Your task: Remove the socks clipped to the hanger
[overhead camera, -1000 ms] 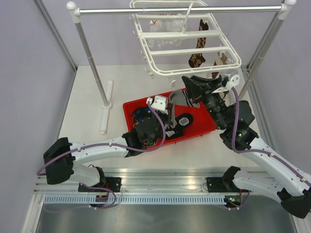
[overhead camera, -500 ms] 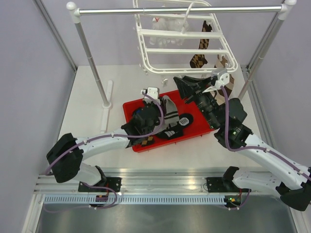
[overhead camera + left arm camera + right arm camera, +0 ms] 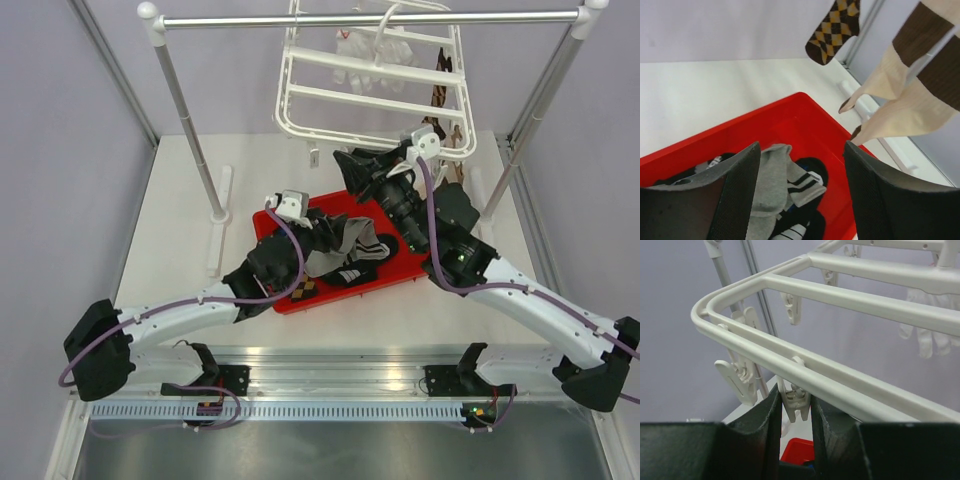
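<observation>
The white hanger (image 3: pixel 370 95) hangs tilted from the rail. A brown-mustard argyle sock (image 3: pixel 834 27) and brown-cream striped socks (image 3: pixel 912 90) dangle from its right side (image 3: pixel 442 100). My right gripper (image 3: pixel 795 396) is shut on an empty white clip (image 3: pixel 796 399) under the hanger's near rail (image 3: pixel 840 382); in the top view it (image 3: pixel 347 160) reaches up beneath that rail. My left gripper (image 3: pixel 802 150) stands open and holds nothing, well above the red tray (image 3: pixel 805 115). In the tray lie a grey sock (image 3: pixel 767 185) and black socks (image 3: pixel 812 167).
The silver rail stand (image 3: pixel 190 140) spans the back; its posts stand left and right of the red tray (image 3: pixel 400 262). A small white glove-like cloth (image 3: pixel 927 337) hangs from the hanger's far side. The purple walls stand close on both sides.
My left gripper has opened, let the grey sock fall into the tray, and drawn back left. My right gripper has moved left, and the hanger has shifted with it.
</observation>
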`<state>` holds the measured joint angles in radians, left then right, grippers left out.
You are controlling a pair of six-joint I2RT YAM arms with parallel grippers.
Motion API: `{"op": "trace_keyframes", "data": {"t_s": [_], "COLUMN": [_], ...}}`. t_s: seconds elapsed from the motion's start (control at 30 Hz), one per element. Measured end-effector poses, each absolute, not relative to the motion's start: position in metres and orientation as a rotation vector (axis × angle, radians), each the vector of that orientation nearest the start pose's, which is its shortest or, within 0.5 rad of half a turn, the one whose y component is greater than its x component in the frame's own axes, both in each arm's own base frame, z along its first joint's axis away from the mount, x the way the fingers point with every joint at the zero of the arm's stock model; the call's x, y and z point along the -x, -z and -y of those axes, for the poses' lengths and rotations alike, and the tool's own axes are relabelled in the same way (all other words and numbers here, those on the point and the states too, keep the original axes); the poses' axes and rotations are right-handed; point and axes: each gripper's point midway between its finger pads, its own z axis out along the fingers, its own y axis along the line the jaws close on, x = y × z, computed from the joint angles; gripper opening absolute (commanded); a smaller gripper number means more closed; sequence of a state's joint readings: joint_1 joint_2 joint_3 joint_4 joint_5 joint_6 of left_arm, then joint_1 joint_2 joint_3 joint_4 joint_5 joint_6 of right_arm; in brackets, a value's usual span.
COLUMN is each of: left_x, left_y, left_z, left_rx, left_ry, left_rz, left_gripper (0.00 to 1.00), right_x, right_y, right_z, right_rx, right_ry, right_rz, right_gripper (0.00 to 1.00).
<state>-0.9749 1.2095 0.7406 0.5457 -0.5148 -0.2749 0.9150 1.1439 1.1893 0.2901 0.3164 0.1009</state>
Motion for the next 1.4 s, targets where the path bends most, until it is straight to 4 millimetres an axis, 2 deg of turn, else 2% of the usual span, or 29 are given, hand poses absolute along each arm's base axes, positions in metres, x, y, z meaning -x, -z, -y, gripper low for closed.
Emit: {"op": "trace_keyframes", "data": {"t_s": [0.1, 0.23, 0.47, 0.63, 0.73, 0.8, 0.93, 1.1, 1.4], "left_x": [-0.282, -0.275, -0.264, -0.253, -0.247, -0.248, -0.255, -0.264, -0.270], "left_y": [-0.279, -0.267, -0.235, -0.196, -0.169, -0.158, -0.155, -0.162, -0.194], "left_z": [0.306, 0.325, 0.379, 0.417, 0.428, 0.432, 0.436, 0.431, 0.427], "left_rx": [-0.165, -0.227, -0.355, -0.487, -0.571, -0.599, -0.611, -0.594, -0.578], "left_ry": [0.663, 0.704, 0.718, 0.648, 0.583, 0.534, 0.468, 0.445, 0.544], "left_rz": [-1.515, -1.504, -1.430, -1.366, -1.365, -1.363, -1.343, -1.325, -1.258], "left_gripper": [0.75, 0.76, 0.83, 0.86, 0.87, 0.89, 0.89, 0.89, 0.84], "right_x": [-0.286, -0.295, -0.307, -0.313, -0.317, -0.318, -0.319, -0.319, -0.319], "right_y": [-0.474, -0.484, -0.480, -0.474, -0.473, -0.472, -0.470, -0.470, -0.468], "right_z": [-0.295, -0.314, -0.339, -0.348, -0.353, -0.356, -0.358, -0.358, -0.358], "right_rx": [0.237, 0.240, 0.244, 0.235, 0.232, 0.233, 0.235, 0.236, 0.240], "right_ry": [-0.682, -0.678, -0.654, -0.634, -0.627, -0.623, -0.618, -0.616, -0.613], "right_rz": [-1.271, -1.288, -1.343, -1.365, -1.372, -1.378, -1.386, -1.389, -1.395], "right_gripper": [0.01, 0.01, 0.01, 0.01, 0.01, 0.01, 0.01, 0.01, 0.01]}}
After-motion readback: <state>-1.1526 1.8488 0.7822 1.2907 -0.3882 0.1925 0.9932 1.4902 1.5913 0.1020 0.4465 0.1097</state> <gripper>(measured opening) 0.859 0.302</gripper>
